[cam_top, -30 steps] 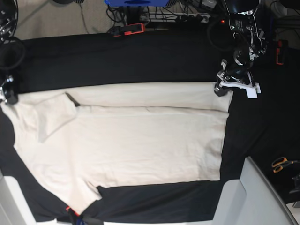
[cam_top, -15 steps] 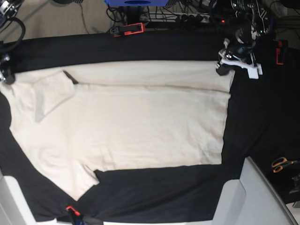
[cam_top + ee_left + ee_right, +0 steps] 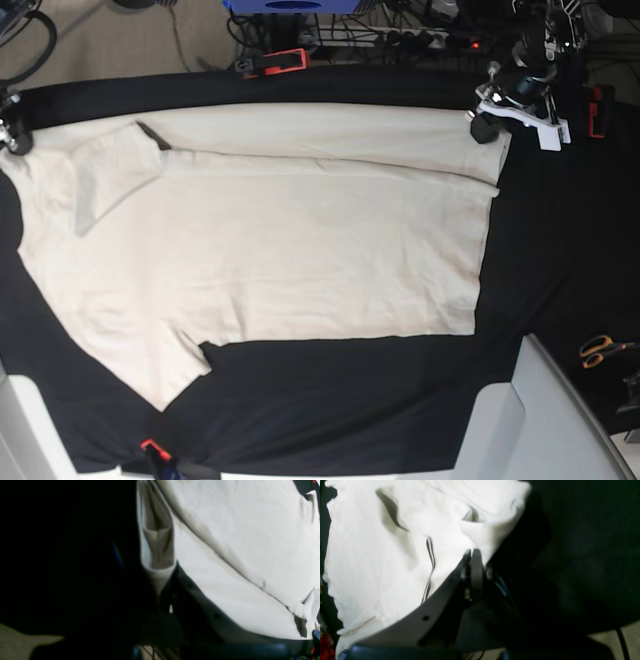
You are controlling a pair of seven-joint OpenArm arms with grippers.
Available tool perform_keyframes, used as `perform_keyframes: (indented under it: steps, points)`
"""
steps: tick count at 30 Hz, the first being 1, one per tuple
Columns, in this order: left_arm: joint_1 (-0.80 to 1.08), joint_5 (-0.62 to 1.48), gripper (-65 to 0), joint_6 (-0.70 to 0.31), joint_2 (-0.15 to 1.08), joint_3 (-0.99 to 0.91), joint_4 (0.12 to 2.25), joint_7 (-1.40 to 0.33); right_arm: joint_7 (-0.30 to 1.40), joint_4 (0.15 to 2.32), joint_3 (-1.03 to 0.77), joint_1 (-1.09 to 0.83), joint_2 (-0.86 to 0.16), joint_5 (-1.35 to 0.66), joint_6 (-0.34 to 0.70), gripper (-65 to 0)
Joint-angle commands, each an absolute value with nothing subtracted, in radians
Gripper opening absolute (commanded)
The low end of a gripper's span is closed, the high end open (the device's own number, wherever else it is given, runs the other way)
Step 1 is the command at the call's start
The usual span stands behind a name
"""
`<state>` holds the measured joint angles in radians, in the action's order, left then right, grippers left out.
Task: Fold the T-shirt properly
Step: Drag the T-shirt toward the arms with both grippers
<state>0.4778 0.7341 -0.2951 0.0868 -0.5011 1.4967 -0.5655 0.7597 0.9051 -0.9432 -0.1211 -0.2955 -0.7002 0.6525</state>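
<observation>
On the black tablecloth (image 3: 560, 260) the T-shirt (image 3: 270, 250) lies spread flat. Left gripper (image 3: 487, 122) at 2 o'clock pinches its hem corner; right gripper (image 3: 14, 140) at 10 o'clock looks clamped on the shoulder edge, kinda blurry though.

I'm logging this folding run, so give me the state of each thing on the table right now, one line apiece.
T-shirt: spread flat on the black tablecloth, far long edge folded over, both far corners pinched.
Left gripper: shut on the T-shirt's hem corner.
Right gripper: shut on the T-shirt's collar-end corner.
Scissors: lying closed, untouched.
</observation>
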Motion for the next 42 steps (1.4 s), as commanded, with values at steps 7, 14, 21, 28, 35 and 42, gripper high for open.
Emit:
perform_keyframes:
  steps: [7,14,21,28,35,42]
  points:
    - [0.506,0.737,-65.0,-0.292,0.102,-0.507,1.504,-0.538,0.734,0.949,-0.952,-0.134,-0.3,-0.719,0.653,-65.0]
    - [0.507,0.737,-65.0,-0.292,0.101,-0.507,1.504,-0.538,0.734,0.943,-0.952,-0.134,-0.294,-0.717,0.65,-64.8]
    - [0.524,0.737,-65.0,-0.292,0.097,-0.507,1.504,-0.539,0.734,0.944,-0.952,-0.147,-0.294,-0.717,0.65,-64.7]
    - [0.541,0.737,-65.0,-0.292,0.097,-0.507,1.503,-0.539,0.734,0.944,-0.952,-0.148,-0.294,-0.711,0.65,-64.8]
    - [0.544,0.737,-65.0,-0.292,0.099,-0.506,1.503,-0.539,0.734,0.949,-0.952,-0.174,-0.292,-0.719,0.65,-64.8]
    - [0.544,0.737,-65.0,-0.292,0.099,-0.506,1.503,-0.539,0.734,0.949,-0.952,-0.191,-0.292,-0.719,0.65,-64.8]
